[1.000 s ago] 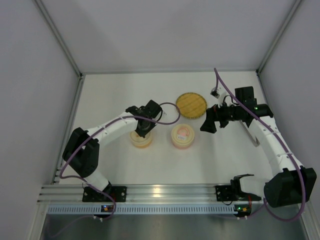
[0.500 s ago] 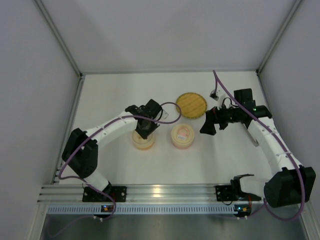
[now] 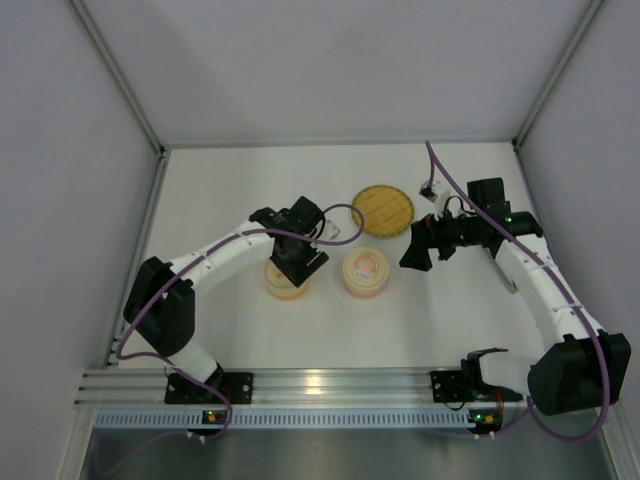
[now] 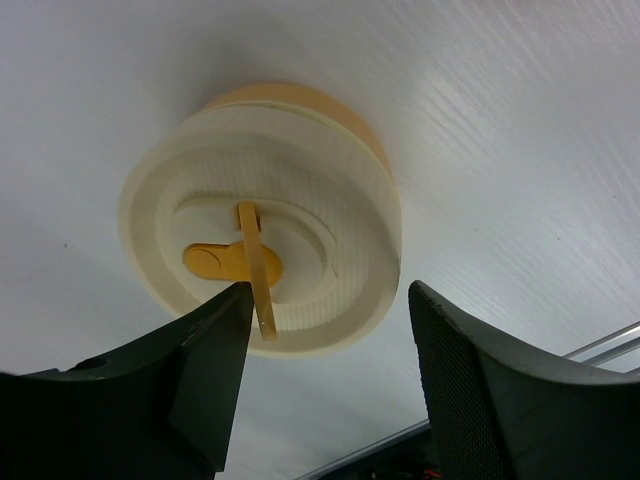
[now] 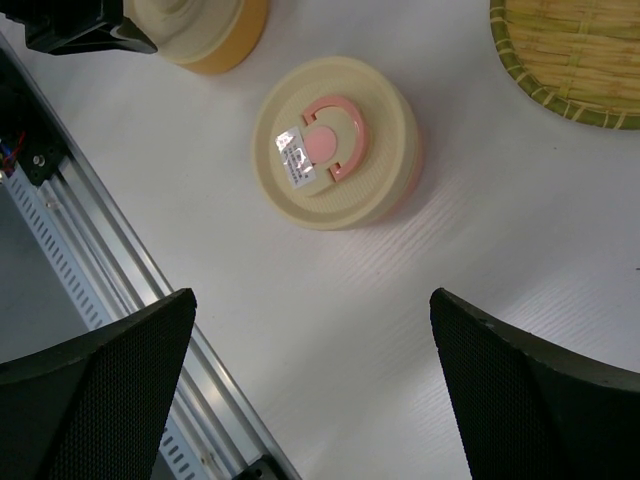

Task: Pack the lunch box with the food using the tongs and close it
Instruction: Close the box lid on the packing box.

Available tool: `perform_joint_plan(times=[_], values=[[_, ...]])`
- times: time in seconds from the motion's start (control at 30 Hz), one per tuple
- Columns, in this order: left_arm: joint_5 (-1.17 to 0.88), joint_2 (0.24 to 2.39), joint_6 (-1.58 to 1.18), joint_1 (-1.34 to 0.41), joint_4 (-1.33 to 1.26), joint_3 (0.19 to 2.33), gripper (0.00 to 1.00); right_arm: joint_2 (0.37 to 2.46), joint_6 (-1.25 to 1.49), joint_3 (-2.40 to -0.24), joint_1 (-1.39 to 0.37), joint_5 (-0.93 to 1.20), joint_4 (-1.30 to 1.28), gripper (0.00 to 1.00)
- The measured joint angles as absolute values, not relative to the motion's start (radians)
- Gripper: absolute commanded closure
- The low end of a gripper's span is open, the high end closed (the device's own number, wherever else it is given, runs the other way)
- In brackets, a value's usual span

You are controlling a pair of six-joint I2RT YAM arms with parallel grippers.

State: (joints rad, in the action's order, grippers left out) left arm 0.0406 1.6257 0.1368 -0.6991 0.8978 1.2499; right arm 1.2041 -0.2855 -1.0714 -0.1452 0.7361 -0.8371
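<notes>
The lunch box shows as two round lidded tubs. The orange one [image 4: 300,180] carries a cream lid whose orange handle [image 4: 255,265] stands upright. My left gripper [image 4: 328,300] hovers just over that lid, open, with the handle beside its left finger, between the jaws; from above it [image 3: 300,262] covers most of the tub [image 3: 283,285]. The pink-handled tub [image 5: 340,155] sits shut to the right [image 3: 365,272]. My right gripper [image 5: 312,300] hangs open and empty right of it [image 3: 410,255]. No food shows. A slim grey strip [image 3: 500,268], possibly the tongs, lies under the right forearm.
A woven plate [image 3: 382,208] lies behind the tubs, bare on top, its edge also in the right wrist view [image 5: 570,60]. The aluminium rail [image 3: 320,385] runs along the near edge. Grey walls close in the left, right and back.
The left gripper's jaws have spread apart over the orange tub's lid, letting the handle go. The right gripper has drifted slightly.
</notes>
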Motion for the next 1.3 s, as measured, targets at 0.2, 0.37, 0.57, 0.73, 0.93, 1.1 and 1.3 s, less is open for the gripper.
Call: perform_joint_plan(times=[0.2, 0.37, 0.57, 0.73, 0.93, 1.1, 1.3], values=[[0.01, 1.626, 0.137, -0.662, 0.898, 1.257, 0.37, 1.203, -0.286, -1.071, -0.145, 0.736, -0.837, 0.01], [-0.012, 1.628, 0.137, -0.644, 0.894, 1.263, 0.39, 1.203, -0.286, -1.071, -0.145, 0.736, -0.837, 0.0], [-0.023, 1.641, 0.137, -0.644, 0.889, 1.263, 0.39, 1.203, -0.286, -1.071, -0.145, 0.736, -0.837, 0.01], [-0.02, 1.649, 0.14, -0.644, 0.873, 1.262, 0.39, 1.203, -0.287, -1.071, -0.145, 0.736, -0.837, 0.01], [-0.006, 1.666, 0.142, -0.644, 0.843, 1.247, 0.4, 1.203, -0.287, -1.071, -0.145, 0.735, -0.837, 0.01], [-0.005, 1.666, 0.142, -0.644, 0.839, 1.245, 0.41, 1.204, -0.289, -1.071, -0.145, 0.735, -0.837, 0.01], [0.009, 1.666, 0.139, -0.648, 0.832, 1.24, 0.4, 1.206, -0.295, -1.071, -0.145, 0.735, -0.837, 0.01]])
